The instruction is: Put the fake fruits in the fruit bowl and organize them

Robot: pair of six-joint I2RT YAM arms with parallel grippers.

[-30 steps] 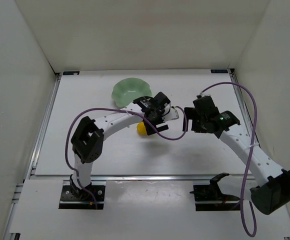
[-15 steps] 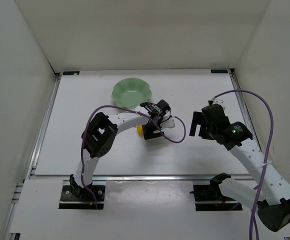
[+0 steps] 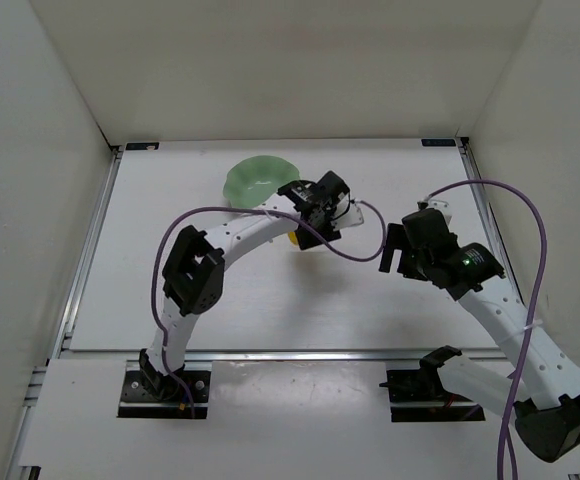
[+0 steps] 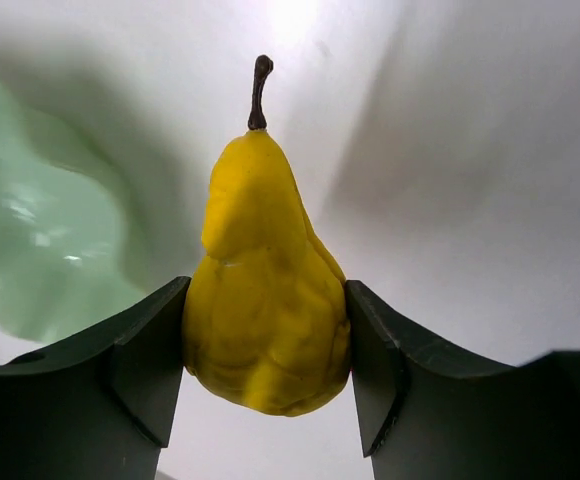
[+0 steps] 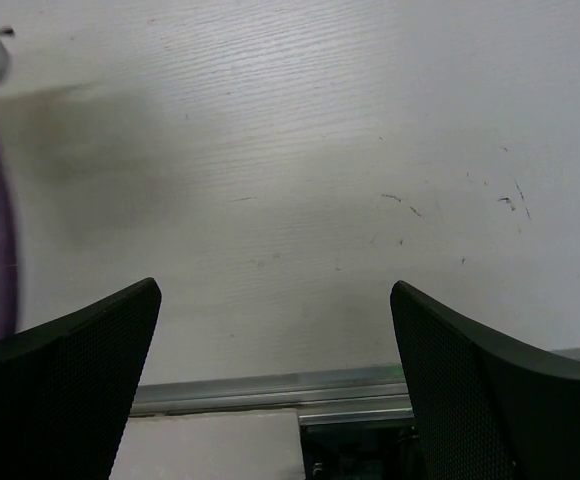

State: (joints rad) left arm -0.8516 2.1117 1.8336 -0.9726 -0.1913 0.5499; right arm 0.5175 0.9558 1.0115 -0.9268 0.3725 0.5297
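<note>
fruit bowl (image 3: 253, 180) sits far back on the desk (image 3: 370, 310); just right of it the left hand (image 4: 266, 345) pinches the pear (image 4: 260, 250) at its fat belly. light, hard, slick plastic, likely: hold the widest part. right hand (image 5: 275, 340) spread, empty.

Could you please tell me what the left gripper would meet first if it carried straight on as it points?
Probably the bare white surface: the left gripper, shut on the small yellow plastic pear, points past the pale mint-green scalloped bowl, which sits off to its left. Depth is unclear.
</note>
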